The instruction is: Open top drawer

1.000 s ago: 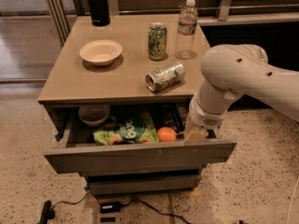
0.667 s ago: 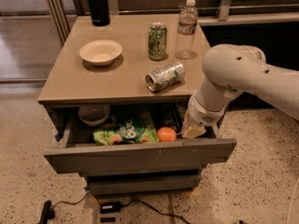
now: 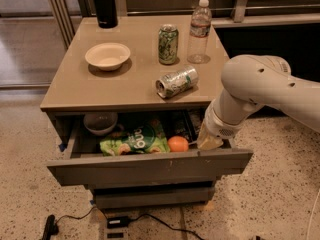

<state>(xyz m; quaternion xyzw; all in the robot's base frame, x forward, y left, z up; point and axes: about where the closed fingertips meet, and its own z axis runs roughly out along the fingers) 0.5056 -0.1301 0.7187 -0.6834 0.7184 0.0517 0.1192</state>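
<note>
The gripper (image 3: 210, 142) sits low at the right end of the open top drawer (image 3: 150, 167), just behind its front panel and right beside an orange (image 3: 178, 144). Only its pale tip shows below the thick white arm (image 3: 250, 86), and whether it is wide, narrow or gripping the panel cannot be told.

The drawer is pulled out from under the table top (image 3: 75, 89), so its inside lies open from above. From the gripper leftward it holds the orange, then a green snack bag (image 3: 134, 143) lying flat against the front wall, then a grey bowl (image 3: 100, 122) in the back left corner. Dark packets (image 3: 187, 125) lie at the back, behind the orange, in shadow.

The drawer's long axis runs left to right across the view, and its front faces the camera. The panel's right end stands slightly higher in the picture than its left. The front is flat, matte grey and without a handle, with small pale scuffs near its centre. Below it sits a narrower grey drawer front (image 3: 155, 196), set further back.

On the table top are a cream bowl (image 3: 107, 55), an upright green can (image 3: 168, 44), a clear water bottle (image 3: 200, 31) just to its right, a can lying on its side (image 3: 176, 81) near the front edge, and a black flask (image 3: 105, 4) at the back. A black cable (image 3: 75, 218) trails over the speckled floor.
</note>
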